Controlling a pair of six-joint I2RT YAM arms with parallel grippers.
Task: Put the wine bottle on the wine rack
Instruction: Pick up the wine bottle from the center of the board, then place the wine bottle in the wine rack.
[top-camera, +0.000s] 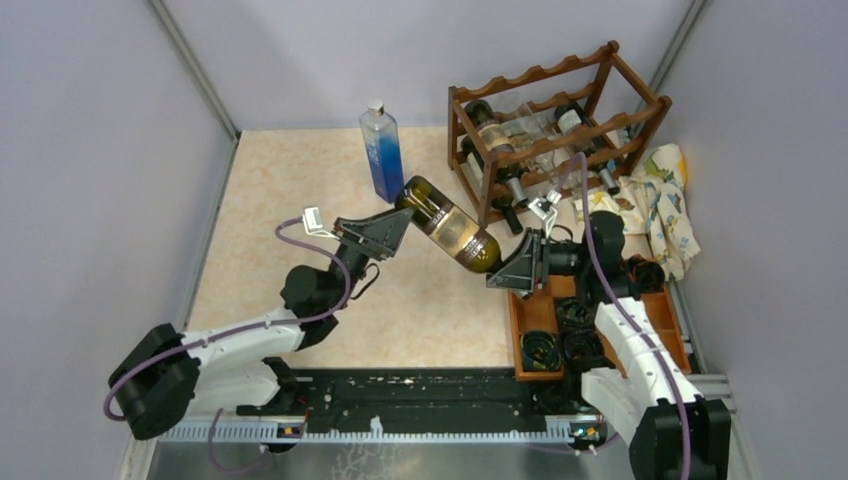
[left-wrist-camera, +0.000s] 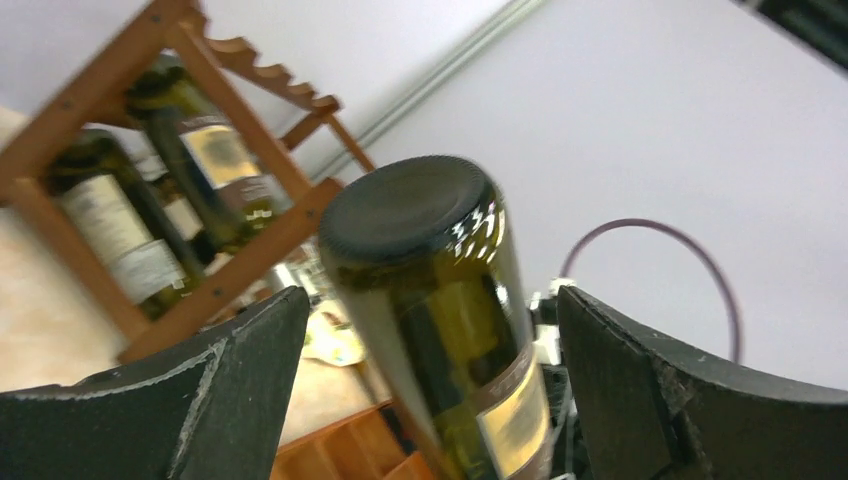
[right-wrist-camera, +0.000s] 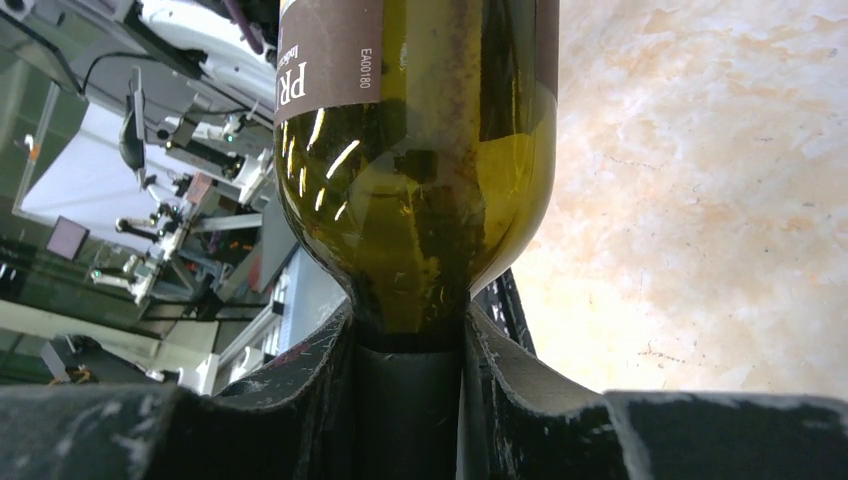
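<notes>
"Wine bottle (top-camera: 450, 228): where was it? Enter the rest by size, big to small," K. wrote.

M. answered: "Table (top-camera: 300, 200): pale marbled top. Wine rack (top-camera: 555, 130): stood at the far right of the table, with several bottles lying in its tiers. Wooden tray (top-camera: 535, 312): at the near right, beside the right arm, with dark coiled items in its compartments. Patterned cloth (top-camera: 668, 205): lay crumpled just right of the rack. Wine bottle: was held above the table on a slant, base toward the far left, neck toward the near right. It was just in front of the rack, not in it. Clear bottle of blue liquid (top-camera: 381, 150): stood upright left of the rack, near the wine bottle's base."

"And the jaws?" K. asked.

"Right gripper (top-camera: 515, 262): jaws were clenched on the wine bottle's neck, just under the shoulder. Left gripper (top-camera: 392, 226): jaws were spread wide, one on either side of the bottle's base. A gap showed on both sides, and they grasped nothing."
</notes>
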